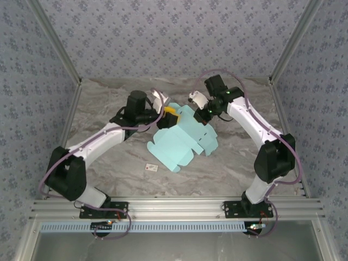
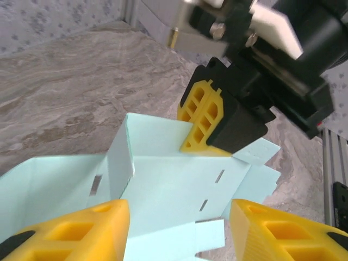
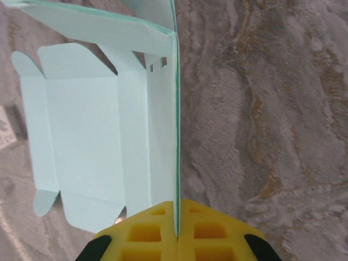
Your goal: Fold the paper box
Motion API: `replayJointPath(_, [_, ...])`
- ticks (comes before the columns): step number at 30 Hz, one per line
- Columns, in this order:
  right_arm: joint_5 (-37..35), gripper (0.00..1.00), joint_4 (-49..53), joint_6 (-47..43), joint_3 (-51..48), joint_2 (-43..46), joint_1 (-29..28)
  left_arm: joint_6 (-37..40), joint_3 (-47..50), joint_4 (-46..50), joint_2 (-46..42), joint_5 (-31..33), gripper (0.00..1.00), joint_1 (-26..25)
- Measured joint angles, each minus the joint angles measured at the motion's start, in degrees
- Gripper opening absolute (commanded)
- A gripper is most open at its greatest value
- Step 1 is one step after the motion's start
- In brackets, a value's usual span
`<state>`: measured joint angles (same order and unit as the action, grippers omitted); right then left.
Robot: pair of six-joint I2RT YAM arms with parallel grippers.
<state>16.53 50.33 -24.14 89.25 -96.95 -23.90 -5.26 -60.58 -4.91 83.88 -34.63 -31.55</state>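
You see the mint-green die-cut card box (image 1: 179, 142) partly folded on the grey marbled tabletop (image 1: 234, 163), right gripper (image 3: 176, 234) clamped on its upright panel, left gripper (image 2: 178, 213) above it, jaws apart.

Soft, even light falls from above; the overhead view is bright and sharp, with faint shadows under the arms (image 1: 103, 138) on the desk (image 1: 217, 168). In the left wrist view the near yellow fingers (image 2: 81, 231) and the top right corner are blurred. In the right wrist view the paper box (image 3: 81, 136) looks pale, slightly washed out.
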Motion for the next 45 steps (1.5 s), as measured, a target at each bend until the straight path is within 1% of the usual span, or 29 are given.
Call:
replayJointPath(4, [-7.6, 0.00, -2.3, -1.0, -1.4, 0.0, -1.4, -2.5, 4.3, 0.3, -5.9, 4.4, 0.54, 0.9])
replayJointPath(7, [-13.9, 0.00, -5.0, -2.5, -3.3, 0.1, -3.2, -5.3, 7.4, 0.5, -9.1, 8.2, 0.56, 2.8])
replayJointPath(12, [-23.9, 0.00, -11.1, -6.5, -6.6, 0.1, -6.6, -10.0, 10.8, 1.1, -10.1, 14.3, 0.57, 6.6])
replayJointPath(18, [-32.8, 0.00, -20.3, -13.0, -10.7, 0.1, -9.8, -14.1, 13.8, 1.8, -10.1, 19.0, 0.59, 9.5])
replayJointPath(24, [-39.6, 0.00, -31.8, -20.5, -17.4, 0.2, -12.5, -17.2, 15.4, 1.7, -8.6, 21.2, 0.62, 12.5])
replayJointPath(34, [-47.1, 0.00, -51.4, -31.6, -30.1, 0.8, -15.4, -18.4, 15.3, 1.7, -1.9, 22.7, 0.63, 12.7])
replayJointPath(41, [-50.7, 0.00, -62.6, -36.1, -35.5, 0.9, -16.8, -16.4, 14.1, -1.0, 2.7, 19.4, 0.64, 12.7])
replayJointPath(45, [-52.1, 0.00, -68.1, -38.8, -37.9, 0.9, -17.4, -14.9, 10.8, -0.9, 6.8, 17.7, 0.63, 12.7])
